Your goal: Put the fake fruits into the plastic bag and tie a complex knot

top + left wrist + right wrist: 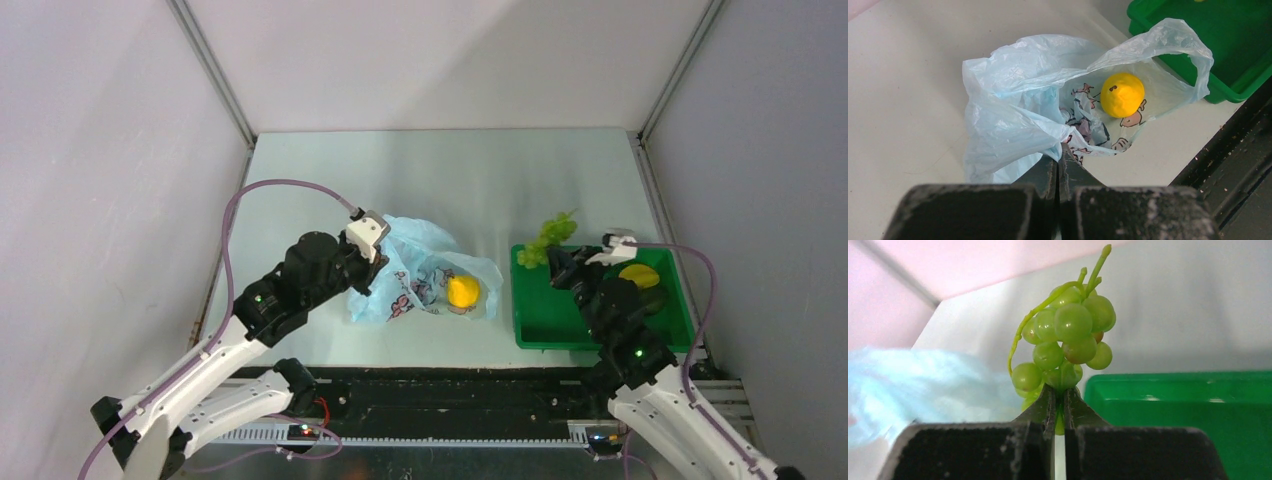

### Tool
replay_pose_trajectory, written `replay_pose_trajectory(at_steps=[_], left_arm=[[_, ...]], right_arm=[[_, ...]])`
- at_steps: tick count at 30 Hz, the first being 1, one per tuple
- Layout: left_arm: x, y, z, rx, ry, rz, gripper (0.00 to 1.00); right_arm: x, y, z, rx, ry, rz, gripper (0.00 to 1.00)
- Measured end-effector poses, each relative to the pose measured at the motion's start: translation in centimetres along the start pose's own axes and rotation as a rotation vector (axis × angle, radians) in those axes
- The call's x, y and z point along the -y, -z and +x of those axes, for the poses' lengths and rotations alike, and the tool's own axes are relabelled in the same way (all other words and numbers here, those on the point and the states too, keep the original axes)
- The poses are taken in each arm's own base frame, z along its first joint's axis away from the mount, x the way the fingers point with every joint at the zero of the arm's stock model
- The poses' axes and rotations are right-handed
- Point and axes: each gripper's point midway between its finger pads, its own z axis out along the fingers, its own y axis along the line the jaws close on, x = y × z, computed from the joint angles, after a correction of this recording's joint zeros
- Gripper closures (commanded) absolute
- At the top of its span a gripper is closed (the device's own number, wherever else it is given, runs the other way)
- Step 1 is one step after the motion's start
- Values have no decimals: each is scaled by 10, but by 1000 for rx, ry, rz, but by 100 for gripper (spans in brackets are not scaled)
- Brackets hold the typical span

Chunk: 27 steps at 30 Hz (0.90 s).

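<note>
The light-blue plastic bag lies open on the table, its mouth facing right; it also shows in the left wrist view. A yellow fruit sits inside it, seen too in the left wrist view. My left gripper is shut on the bag's left edge. My right gripper is shut on the green grape bunch, held above the tray's left end; the grapes stand above my fingers. A second yellow fruit lies in the tray.
The rigid green tray stands right of the bag, near the front edge; it shows in the left wrist view and right wrist view. A black rail runs along the table's near edge. Walls enclose three sides.
</note>
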Motion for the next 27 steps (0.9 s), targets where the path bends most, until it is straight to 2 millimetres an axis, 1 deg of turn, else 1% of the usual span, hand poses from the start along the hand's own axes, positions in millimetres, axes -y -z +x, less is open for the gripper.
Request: replay_pose_trajectory(at_steps=[6, 10, 12, 14, 18, 24, 27], left_arm=[[0, 0, 0, 0, 0, -2, 100], [-1, 0, 0, 1, 0, -8, 100], [-1, 0, 0, 1, 0, -8, 100], [-1, 0, 0, 1, 0, -8, 100], [-1, 0, 0, 1, 0, -8, 100], [-1, -1, 3, -5, 0, -9, 100], [-1, -2, 5, -9, 0, -9, 100]], right_arm=[[-86, 15, 1, -21, 213, -312, 100], [-133, 23, 2, -16, 336, -448, 100], [-156, 28, 9, -17, 397, -514, 100], [-171, 30, 22, -32, 467, -558, 100], [-189, 27, 46, -75, 584, -603, 100], [-204, 15, 81, -155, 681, -628, 100], [-208, 10, 103, -207, 722, -637, 100]])
